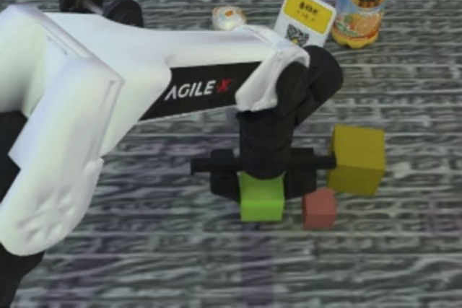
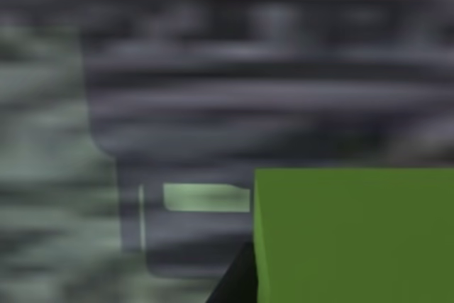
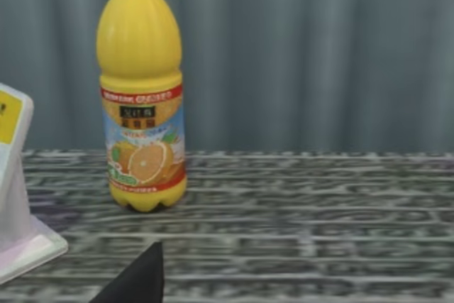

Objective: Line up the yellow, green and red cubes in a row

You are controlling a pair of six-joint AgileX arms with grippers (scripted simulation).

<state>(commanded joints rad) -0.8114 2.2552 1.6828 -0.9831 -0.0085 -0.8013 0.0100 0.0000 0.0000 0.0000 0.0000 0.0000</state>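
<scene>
**Mid-table: left arm parked right over the green cube**

Near the table's (image 1: 404, 265) middle, my left arm reaches across, its left gripper (image 1: 261, 196) right on the green cube (image 1: 261, 200); can't tell if it's clamped. Yellow cube (image 1: 356, 159) sits to the right, with the red cube (image 1: 319, 208) touching its near corner. Orange juice bottle (image 1: 364, 1) looks full, capped, at the back edge beside a white card stand (image 1: 305, 16). Right arm is off parked.

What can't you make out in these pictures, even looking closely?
- Top view: the left pincer has its fingertips hidden under its own wrist; the green cube is partly covered too, so a grip cannot be confirmed.
- Left wrist view: the green cube is cut off by the frame edge.
- Right wrist view: the orange juice bottle has its cap cropped.
- The right arm's pincer: only a dark tip shows.
</scene>
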